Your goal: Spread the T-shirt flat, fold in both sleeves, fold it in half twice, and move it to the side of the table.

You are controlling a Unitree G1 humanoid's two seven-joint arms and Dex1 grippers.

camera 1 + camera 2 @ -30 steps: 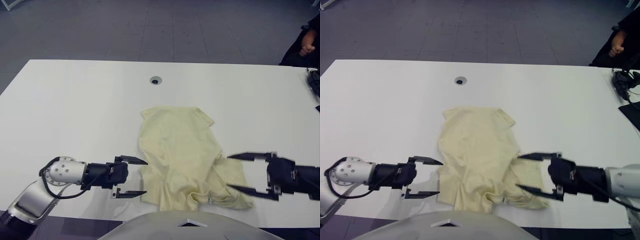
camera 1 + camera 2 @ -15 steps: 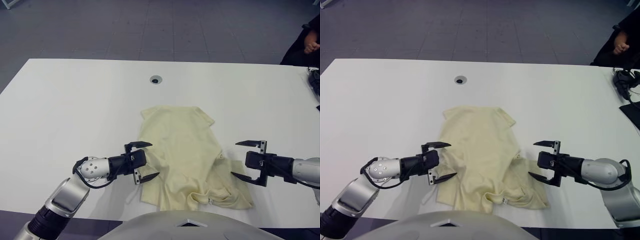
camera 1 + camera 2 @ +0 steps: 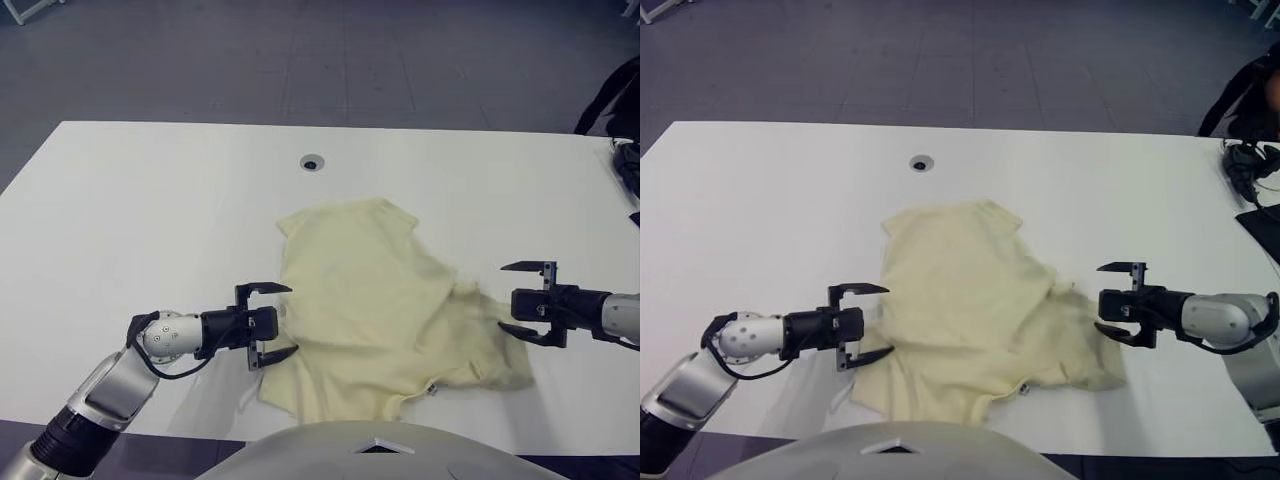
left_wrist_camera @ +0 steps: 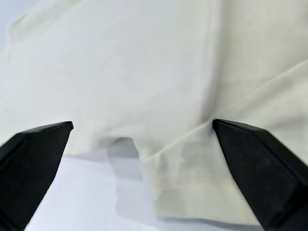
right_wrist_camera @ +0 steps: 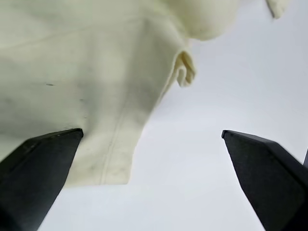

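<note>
While the left pincer (image 3: 285, 320) stands released at the near-left edge of the rumpled pale-yellow T-shirt (image 3: 380, 310), the shirt lies at the front middle of the white desk (image 3: 150, 200), and the right pincer (image 3: 505, 297), also released, sits at its right edge.

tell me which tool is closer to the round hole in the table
Left. The left tool sits at the T-shirt's left edge, almost directly on the robot's side of the round hole; the right tool sits far off to the hole's right.
</note>
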